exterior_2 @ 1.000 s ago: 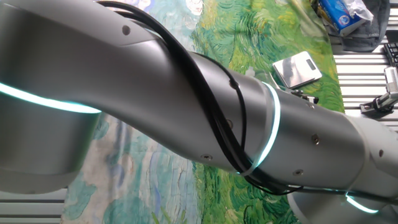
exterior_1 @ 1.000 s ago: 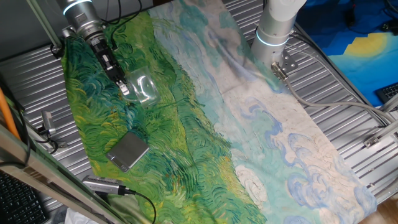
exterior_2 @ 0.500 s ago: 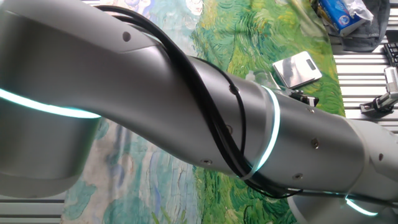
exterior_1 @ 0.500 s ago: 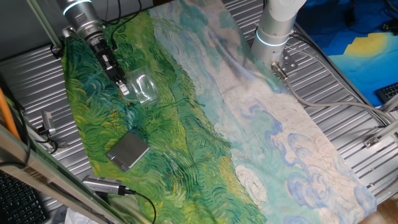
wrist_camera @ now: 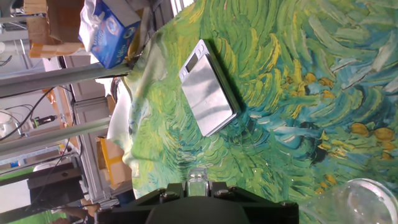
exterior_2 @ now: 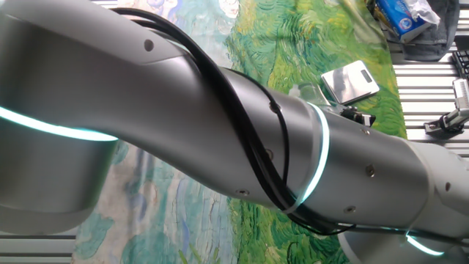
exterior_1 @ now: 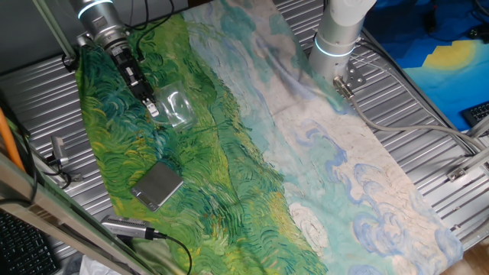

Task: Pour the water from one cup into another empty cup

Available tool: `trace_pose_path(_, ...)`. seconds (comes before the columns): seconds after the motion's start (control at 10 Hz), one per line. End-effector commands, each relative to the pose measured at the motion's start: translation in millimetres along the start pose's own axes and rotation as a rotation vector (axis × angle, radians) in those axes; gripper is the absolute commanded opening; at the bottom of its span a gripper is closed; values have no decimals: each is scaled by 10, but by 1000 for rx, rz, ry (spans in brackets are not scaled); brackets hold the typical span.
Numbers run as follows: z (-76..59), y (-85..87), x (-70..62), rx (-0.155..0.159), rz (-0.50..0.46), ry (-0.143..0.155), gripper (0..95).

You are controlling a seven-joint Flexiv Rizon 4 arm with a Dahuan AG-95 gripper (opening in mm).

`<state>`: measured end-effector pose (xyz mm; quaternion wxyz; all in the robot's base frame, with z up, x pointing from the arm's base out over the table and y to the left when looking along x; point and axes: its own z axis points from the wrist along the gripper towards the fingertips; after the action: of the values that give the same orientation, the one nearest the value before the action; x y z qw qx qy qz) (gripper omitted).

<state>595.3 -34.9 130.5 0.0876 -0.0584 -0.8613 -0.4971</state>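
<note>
1. The glass cup [exterior_1: 177, 108] is up in the air above the painted cloth [exterior_1: 229, 176], right at the gripper's [exterior_1: 152, 107] fingertips, probably for pouring.
2. I cannot tell if the fingers pinch it.
3. The grey scale [exterior_1: 157, 185] sits past them.

The gripper [exterior_1: 153, 108] hangs tilted at a glass cup [exterior_1: 177, 108] above the painted cloth [exterior_1: 252, 145]. A grey block [exterior_1: 157, 184] lies nearby.
</note>
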Motion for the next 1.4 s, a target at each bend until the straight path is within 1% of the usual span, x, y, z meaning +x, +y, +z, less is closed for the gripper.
trace_pose_path(0.1, -2, 1, 0, -2, 1, 2, 0)
trace_pose_path(0.5, -3, 4, 1, -1, 0, 2, 0)
trace_pose_path(0.6, -3, 4, 1, 8, -3, 0, 0)
trace_pose_path(0.7, -3, 4, 1, 31, -9, -1, 0)
trace_pose_path(0.9, -4, 8, 3, 109, -25, 5, 0)
trace_pose_path(1.0, -6, 15, 7, 158, -31, 7, 0)
trace_pose_path(1.1, -6, 16, 8, 189, -32, 4, 0)
trace_pose_path(1.2, -6, 18, 7, 247, -36, -1, 0)
trace_pose_path(1.3, -5, 24, 8, 285, -35, -1, 0)
trace_pose_path(1.4, -10, 46, 17, 330, -25, -7, 0)
